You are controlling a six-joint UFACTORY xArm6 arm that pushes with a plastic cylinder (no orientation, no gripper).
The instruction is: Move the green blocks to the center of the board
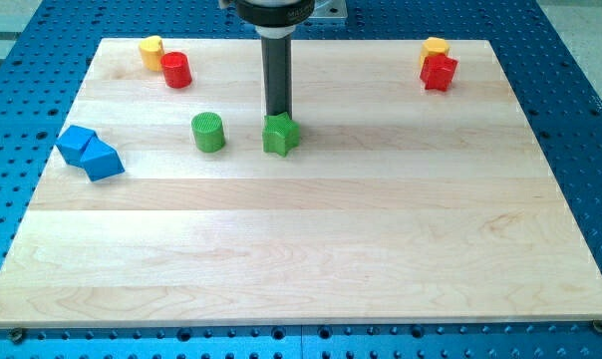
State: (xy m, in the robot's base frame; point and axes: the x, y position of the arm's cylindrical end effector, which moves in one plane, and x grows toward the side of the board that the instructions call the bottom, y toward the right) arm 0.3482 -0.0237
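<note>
**Camera view: tip set behind the green star block, risks for the push to centre**

My tip (278, 114) is a plain rod end with no jaws to part or close. It stands at the view's top edge of the green star block (280, 135), touching it or just short of touching; the exact contact cannot be told.

The green star block lies above the board's centre and slightly to the view's left of it. The green cylinder (208, 132) stands apart to its left, level with it. The wooden board (311, 259) is bare through its middle.

Other blocks lie well clear: a yellow block (151, 49) touching a red cylinder (176, 70) at top left, a yellow block (436, 47) right behind a red block (440, 72) at top right, and two blue blocks (89, 152) at the left edge.

Likely faults from this position:
- Off-axis contact. The star's points give an uneven face; a push not aimed through its middle would probably spin it and let it slip sideways off the rod.
- Overshoot. A long downward stroke could carry the star past centre.
- Cylinder handling. It may roll or curve away if struck off its centreline.
</note>
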